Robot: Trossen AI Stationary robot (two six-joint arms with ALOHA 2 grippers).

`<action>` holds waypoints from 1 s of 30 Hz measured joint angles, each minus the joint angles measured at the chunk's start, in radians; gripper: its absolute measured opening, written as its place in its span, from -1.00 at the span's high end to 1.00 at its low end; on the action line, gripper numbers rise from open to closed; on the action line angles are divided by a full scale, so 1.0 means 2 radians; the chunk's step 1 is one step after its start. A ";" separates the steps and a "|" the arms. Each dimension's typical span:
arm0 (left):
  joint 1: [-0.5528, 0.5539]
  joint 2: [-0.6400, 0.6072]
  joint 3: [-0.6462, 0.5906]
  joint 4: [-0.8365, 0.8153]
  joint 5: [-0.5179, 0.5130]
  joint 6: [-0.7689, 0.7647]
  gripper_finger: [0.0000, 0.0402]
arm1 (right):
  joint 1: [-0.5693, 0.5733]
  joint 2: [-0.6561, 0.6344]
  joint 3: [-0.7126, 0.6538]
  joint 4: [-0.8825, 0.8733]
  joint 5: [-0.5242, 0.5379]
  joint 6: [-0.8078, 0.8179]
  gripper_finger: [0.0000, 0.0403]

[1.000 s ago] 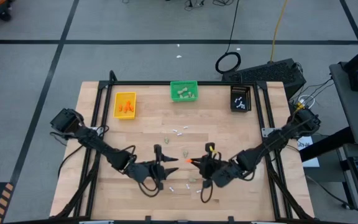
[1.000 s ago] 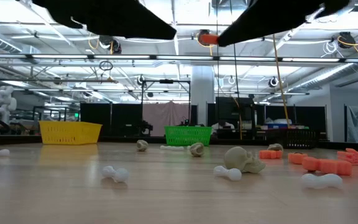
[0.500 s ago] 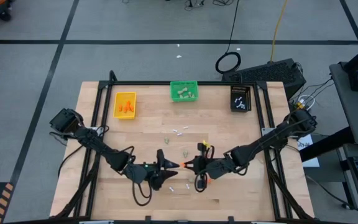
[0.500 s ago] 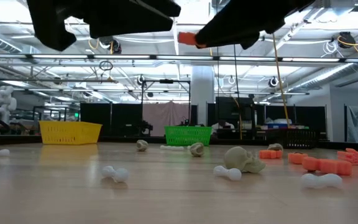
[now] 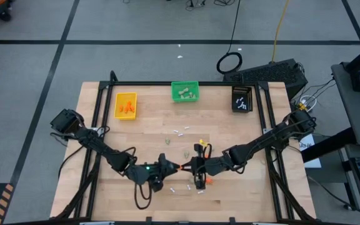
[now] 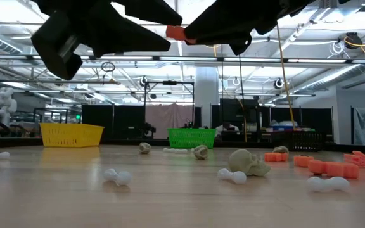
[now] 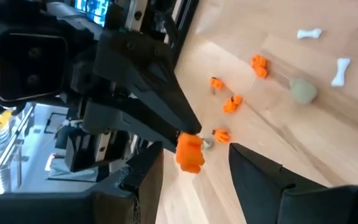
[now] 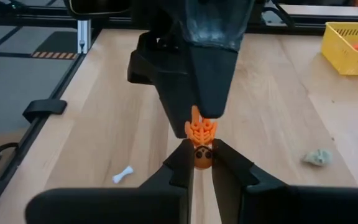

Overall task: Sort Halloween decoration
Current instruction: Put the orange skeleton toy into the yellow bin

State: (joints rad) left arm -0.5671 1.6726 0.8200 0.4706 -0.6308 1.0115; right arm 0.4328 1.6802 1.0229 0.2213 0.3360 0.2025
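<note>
Handover above the desk [image 5: 230, 134]
My right gripper [image 5: 185, 166] pinches an orange piece [image 6: 175, 33]; my left gripper [image 5: 174, 167] gapes wide at its nine o'clock.

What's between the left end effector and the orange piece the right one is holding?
Nothing visible. The right end effector is shut on the orange piece, lifted above the table. The left end effector is open, its fingers either side of the piece, not gripping it.

A robotics lab: black-taped grey floor [image 5: 36, 69], steel ceiling trusses [image 6: 334, 60] (strip-lit), cabled equipment bench [image 5: 274, 72].
</note>
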 joint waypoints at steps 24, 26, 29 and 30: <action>0.009 0.001 0.000 0.010 0.024 0.038 0.45 | -0.001 0.000 0.000 0.000 -0.019 0.009 0.87; 0.009 0.001 0.000 0.011 0.036 0.037 0.55 | -0.001 0.000 0.000 0.000 -0.019 0.008 0.87; 0.008 0.001 0.000 0.010 0.039 0.035 0.68 | -0.001 0.000 0.000 0.000 -0.019 0.007 0.87; 0.008 0.001 0.000 0.011 0.039 0.035 0.73 | -0.001 0.000 0.000 -0.001 -0.019 0.007 0.87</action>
State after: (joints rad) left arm -0.5503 1.6737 0.8196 0.4916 -0.5529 1.0824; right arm 0.4309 1.6802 1.0229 0.2202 0.2981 0.2165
